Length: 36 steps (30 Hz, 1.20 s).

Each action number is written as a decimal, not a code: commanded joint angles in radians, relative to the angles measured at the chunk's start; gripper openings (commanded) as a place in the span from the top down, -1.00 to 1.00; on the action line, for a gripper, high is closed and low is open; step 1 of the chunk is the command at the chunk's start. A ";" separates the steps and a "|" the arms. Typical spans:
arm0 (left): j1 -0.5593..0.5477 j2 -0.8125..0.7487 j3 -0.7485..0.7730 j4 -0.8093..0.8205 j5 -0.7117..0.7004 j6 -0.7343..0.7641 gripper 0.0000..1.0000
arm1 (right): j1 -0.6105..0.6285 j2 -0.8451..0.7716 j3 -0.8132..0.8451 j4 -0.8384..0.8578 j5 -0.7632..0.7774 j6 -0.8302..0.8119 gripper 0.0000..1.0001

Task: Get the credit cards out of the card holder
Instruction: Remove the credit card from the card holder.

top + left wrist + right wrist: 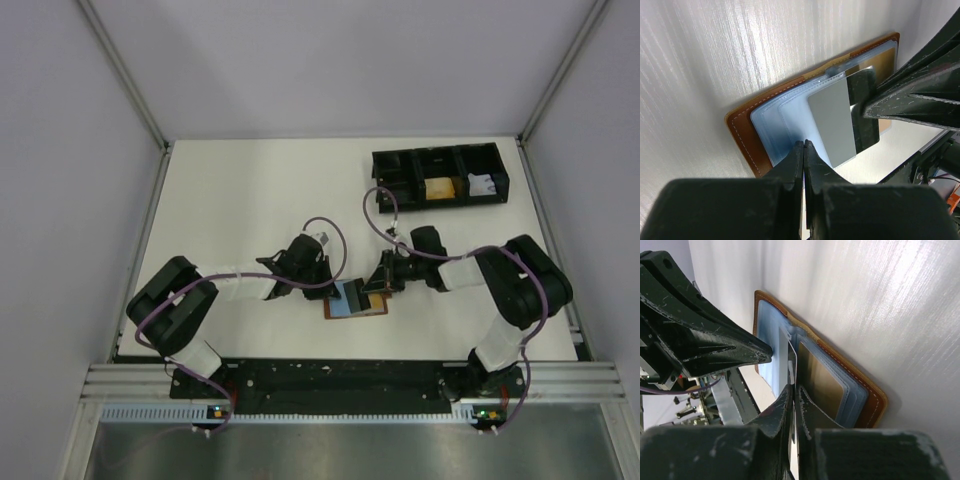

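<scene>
Your left claw (804,146) is clenched tight, tips down on the near edge of the blue sleeves (767,131). They belong to the card holder (742,137), which lies open on the tabletop (240,190) between the two claws, just ahead of the arm bases. Honestly I can't tell from this angle if it's pinching a sleeve or only pressing on it. That matters: if it's just pressing, the whole holder could slide or lift as soon as you pull.

Your right claw (791,388) is clamped on the grey card (832,124), which sticks partway out of its sleeve. The bite looks thin, right at the card's edge, so a sticky sleeve could make it slip out. Pull at an angle and you'd bend the card or hitch the sleeve. The gold card (822,381) sits in the next sleeve and could get dragged along too. The claws are really close together, so watch for a bump.

The black tray (437,152) is well apart at the far right, and a weak grip could drop the card if you carry it there.
</scene>
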 commanded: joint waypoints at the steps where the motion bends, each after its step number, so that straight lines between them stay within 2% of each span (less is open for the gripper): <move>1: 0.004 0.016 -0.026 -0.103 -0.089 0.034 1.00 | -0.006 -0.009 0.035 -0.020 0.009 -0.039 1.00; 6: 0.004 -0.010 -0.036 -0.092 -0.094 0.040 1.00 | -0.070 -0.084 0.013 -0.109 0.025 -0.070 1.00; 15: 0.004 -0.054 -0.036 -0.086 -0.112 0.068 1.00 | -0.096 -0.286 0.020 -0.301 0.126 -0.102 1.00; 18: -0.003 -0.143 -0.041 -0.081 -0.148 0.100 0.63 | -0.096 -0.360 0.035 -0.347 0.138 -0.079 1.00; 23: -0.053 -0.333 -0.020 -0.086 -0.273 0.241 -0.29 | -0.098 -0.464 0.061 -0.400 0.140 -0.024 1.00; 26: -0.104 -0.439 -0.007 -0.057 -0.316 0.376 -0.67 | -0.096 -0.509 0.078 -0.419 0.135 0.014 1.00; 29: -0.180 -0.519 -0.018 0.013 -0.371 0.557 -0.81 | -0.096 -0.547 0.098 -0.446 0.137 0.042 1.00; 36: -0.403 -0.547 -0.027 0.141 -0.534 0.934 -0.85 | -0.063 -0.631 0.116 -0.451 0.189 0.169 1.00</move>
